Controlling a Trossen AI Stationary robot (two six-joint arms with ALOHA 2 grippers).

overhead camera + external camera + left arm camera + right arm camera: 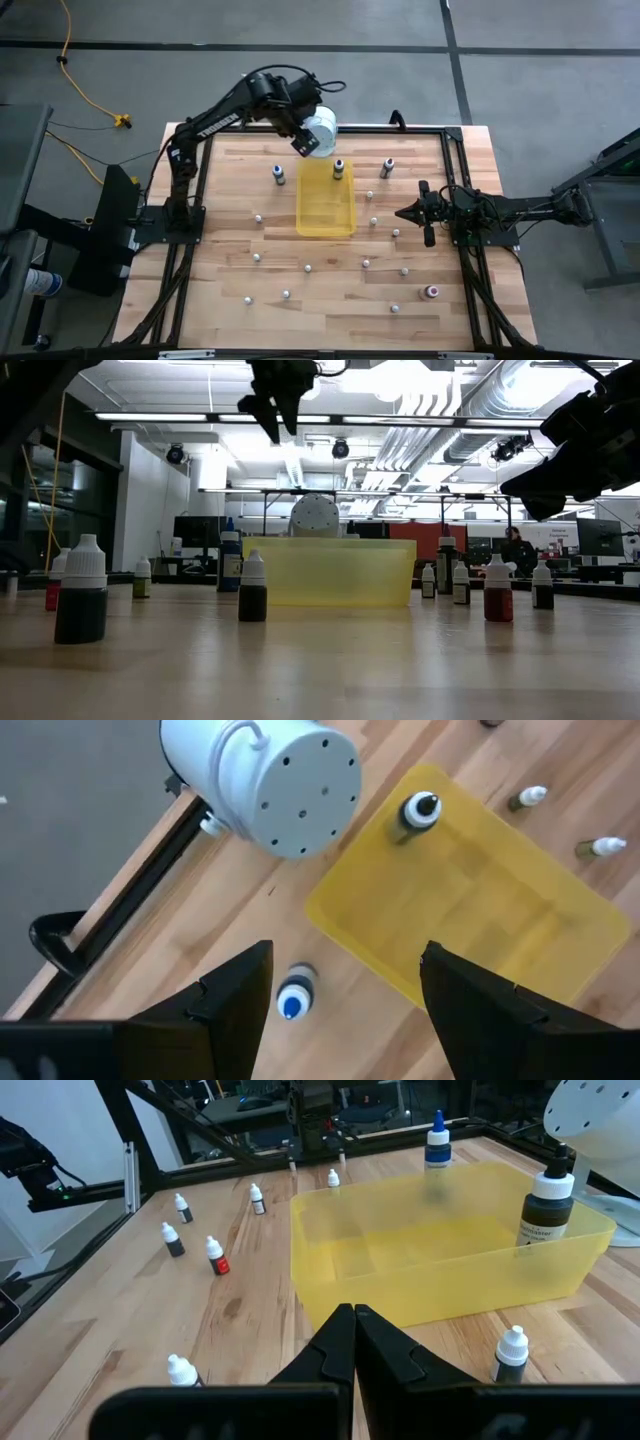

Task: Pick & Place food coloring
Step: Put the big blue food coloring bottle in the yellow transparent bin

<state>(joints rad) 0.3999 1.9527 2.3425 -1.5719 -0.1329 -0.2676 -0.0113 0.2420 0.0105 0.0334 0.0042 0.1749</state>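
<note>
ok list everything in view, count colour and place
tray: one, yellow, table middle, one dark bottle at its far end
white container: one, far edge, beside the tray
tall bottles: blue-capped left of the tray, dark right of it
small bottles: about eleven, whitish caps, scattered round the tray
table: one, wood
left gripper: open, above the far end near the container
right gripper: shut, right of the tray

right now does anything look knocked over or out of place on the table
One bottle near the front right stands upright, reddish body showing; the other small bottles seem to stand upright, scattered around the yellow tray. The tray holds just one tall bottle. No spill shows.
</note>
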